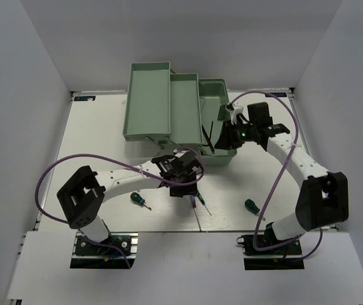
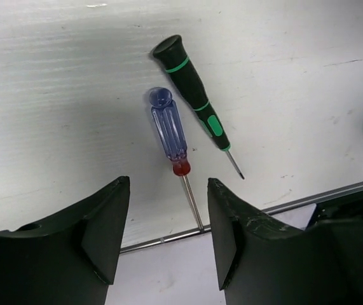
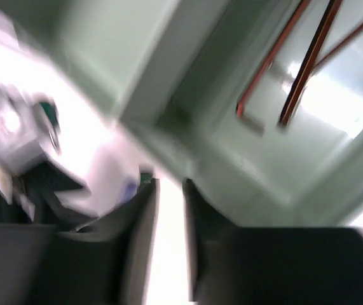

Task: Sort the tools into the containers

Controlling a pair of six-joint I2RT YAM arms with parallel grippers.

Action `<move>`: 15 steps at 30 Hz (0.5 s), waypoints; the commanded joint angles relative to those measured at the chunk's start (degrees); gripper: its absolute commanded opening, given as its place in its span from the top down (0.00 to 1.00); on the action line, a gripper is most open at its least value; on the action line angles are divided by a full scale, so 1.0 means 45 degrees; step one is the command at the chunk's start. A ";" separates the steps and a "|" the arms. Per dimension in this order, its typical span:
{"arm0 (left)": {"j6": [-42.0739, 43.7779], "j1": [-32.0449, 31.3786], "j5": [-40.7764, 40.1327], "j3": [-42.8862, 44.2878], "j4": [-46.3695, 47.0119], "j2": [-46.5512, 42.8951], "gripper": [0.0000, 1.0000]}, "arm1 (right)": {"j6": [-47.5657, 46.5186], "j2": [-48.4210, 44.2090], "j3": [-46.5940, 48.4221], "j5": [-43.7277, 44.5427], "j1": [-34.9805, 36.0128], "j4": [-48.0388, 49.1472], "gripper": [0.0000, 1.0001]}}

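— While the left tool [image 2: 168, 238] hangs over the tabletop [image 2: 54, 95], how do its fingers [image 2: 102, 232] stand?

— Apart, clamped on nothing. In the left wrist view the blue-handled screwdriver [image 2: 169, 132] lies at the centre of the frame, its thin shaft pointing down toward the gap between them.

— Anything beside it?

— A black screwdriver [image 2: 192, 79] with green bands, just to the right. It slants from upper centre toward lower right, and the two do not touch.

— And the right tool [image 3: 170, 187]?

— Its own view is badly blurred. The fingers stand a little apart with a narrow bright gap, and nothing sits between them. It hovers over the base [image 3: 232, 165] of the green toolbox.

— What lies in that base?

— Two reddish hex keys [image 3: 308, 60], at the upper right of that frame.

— Where are the stubby ones?

— Seen from above, one green-handled screwdriver [image 1: 138, 200] lies on the tabletop at lower left of centre, and the other [image 1: 252, 206] at lower right. Both are well apart from the toolbox, whose folded-out trays [image 1: 148, 95] fill the upper middle.
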 commanded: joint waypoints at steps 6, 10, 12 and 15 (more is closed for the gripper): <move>-0.0936 -0.0017 -0.2071 -0.0527 -0.2890 -0.3061 0.38 | -0.5482 -0.3229 -0.4125 0.2113 0.0003 -0.3406 0.89; -0.2463 0.0179 -0.2873 -0.2300 -0.4261 -0.5503 0.30 | -0.6695 -0.4304 -0.5205 0.4930 -0.0095 -0.4265 0.38; -0.2874 0.0179 -0.3107 -0.2695 -0.4577 -0.6637 0.26 | -0.6755 -0.4772 -0.5672 0.5557 -0.0174 -0.4772 0.28; -0.3519 0.0179 -0.3400 -0.2989 -0.5240 -0.7632 0.25 | -0.6716 -0.5281 -0.6239 0.5598 -0.0174 -0.5047 0.27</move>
